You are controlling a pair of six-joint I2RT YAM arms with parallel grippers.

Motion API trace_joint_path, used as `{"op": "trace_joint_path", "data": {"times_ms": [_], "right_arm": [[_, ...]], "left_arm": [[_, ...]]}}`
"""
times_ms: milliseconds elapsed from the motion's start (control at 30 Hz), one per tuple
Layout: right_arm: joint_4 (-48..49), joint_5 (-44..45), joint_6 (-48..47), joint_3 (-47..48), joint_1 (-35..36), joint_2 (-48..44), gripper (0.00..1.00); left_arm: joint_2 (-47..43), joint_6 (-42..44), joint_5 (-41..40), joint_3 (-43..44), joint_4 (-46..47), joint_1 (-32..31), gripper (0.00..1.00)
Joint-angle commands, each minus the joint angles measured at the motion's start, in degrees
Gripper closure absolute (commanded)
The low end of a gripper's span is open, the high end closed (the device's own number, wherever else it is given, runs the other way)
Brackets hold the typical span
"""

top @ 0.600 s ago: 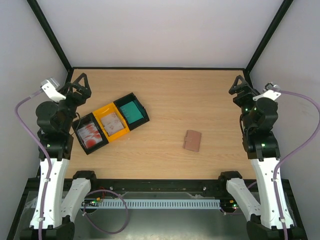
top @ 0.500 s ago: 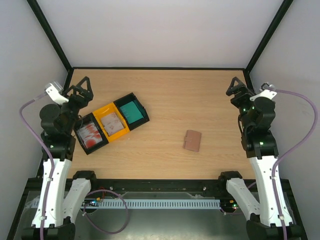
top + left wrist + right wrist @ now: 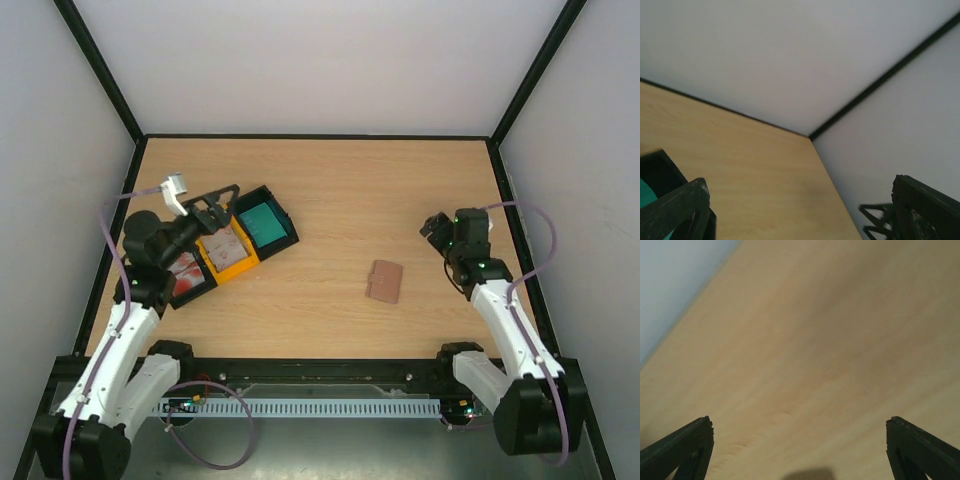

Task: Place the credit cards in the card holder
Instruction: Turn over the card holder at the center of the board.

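The credit cards lie in three joined trays at the left: red-and-white cards point(image 3: 181, 272), pale pinkish cards point(image 3: 226, 246) and a teal card point(image 3: 263, 219). My left gripper point(image 3: 220, 198) hovers open over the yellow tray's far edge, holding nothing. In the left wrist view the left gripper point(image 3: 799, 182) points toward the walls' far corner, with bare wood and a sliver of the teal card point(image 3: 646, 194) at the lower left. The brown card holder point(image 3: 385, 281) lies flat right of centre. My right gripper point(image 3: 436, 228) is open, a little behind and to the right of the card holder. The right wrist view shows the right gripper point(image 3: 799, 421) over bare table only.
The trays run diagonally: a black tray point(image 3: 160, 282), a yellow tray point(image 3: 206, 222) and a black tray point(image 3: 285, 222). Grey walls with black corner posts point(image 3: 104, 75) enclose the wooden table point(image 3: 340, 190). A black rail point(image 3: 320, 368) runs along the near edge.
Both arms have swung inward from the side walls. The left gripper moved right to over the trays. The right gripper came down and left toward the card holder.
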Motion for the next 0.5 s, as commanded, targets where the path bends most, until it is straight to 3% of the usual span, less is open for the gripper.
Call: {"op": "trace_joint_path", "data": {"times_ms": [0,233,467], "right_arm": [[-1.91,-1.80,1.98,-4.82,-0.43,4.39,0.11],[2.06,-9.60,1.99,-9.50,5.81,13.01,0.23],[4.67,-14.02,2.59,-12.51,10.00,14.90,0.32]], "left_arm": [[0.36,3.44,0.25,-1.87,0.29,-6.56,0.00],[4.84,6.69,-4.37,-3.15,-1.61,-17.17,0.00],[8.88,7.30,-7.02,-3.68,-3.41,-22.09,0.00]]}}
